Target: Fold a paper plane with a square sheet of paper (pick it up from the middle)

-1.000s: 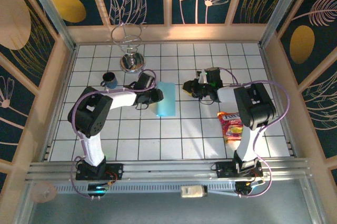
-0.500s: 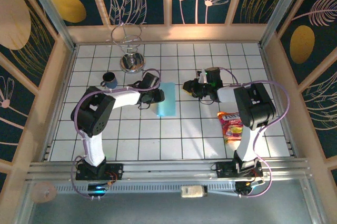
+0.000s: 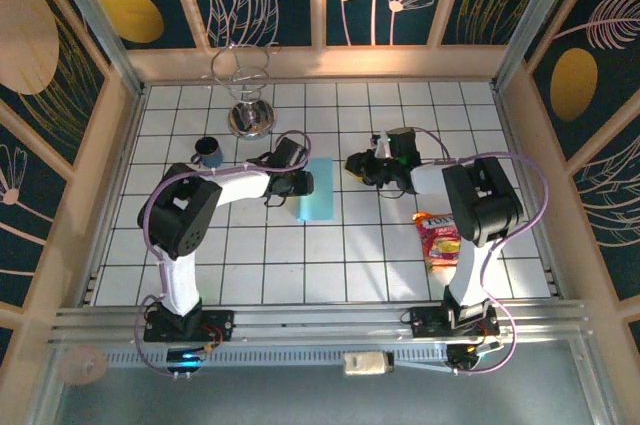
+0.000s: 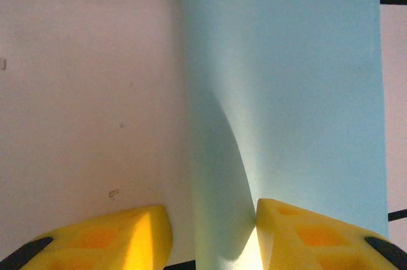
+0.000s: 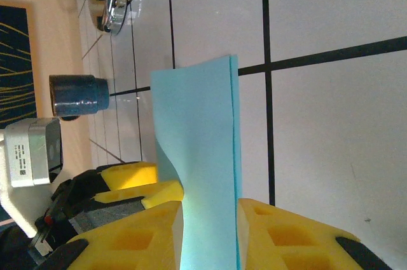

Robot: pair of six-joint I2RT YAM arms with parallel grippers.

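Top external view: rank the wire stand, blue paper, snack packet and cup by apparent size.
1. wire stand
2. blue paper and snack packet: too close to rank, as the packet's edge runs under the right arm
3. cup

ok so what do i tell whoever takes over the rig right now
Left gripper: open, straddling one long edge of the light-blue sheet, whose top layer bulges up there.
Right gripper: open, low, facing the sheet's opposite edge; contact unclear.
Done: sheet lies folded in half between them.
Left: nose and wing folds; no plane shape yet.
Blue cup and snack packet sit aside.
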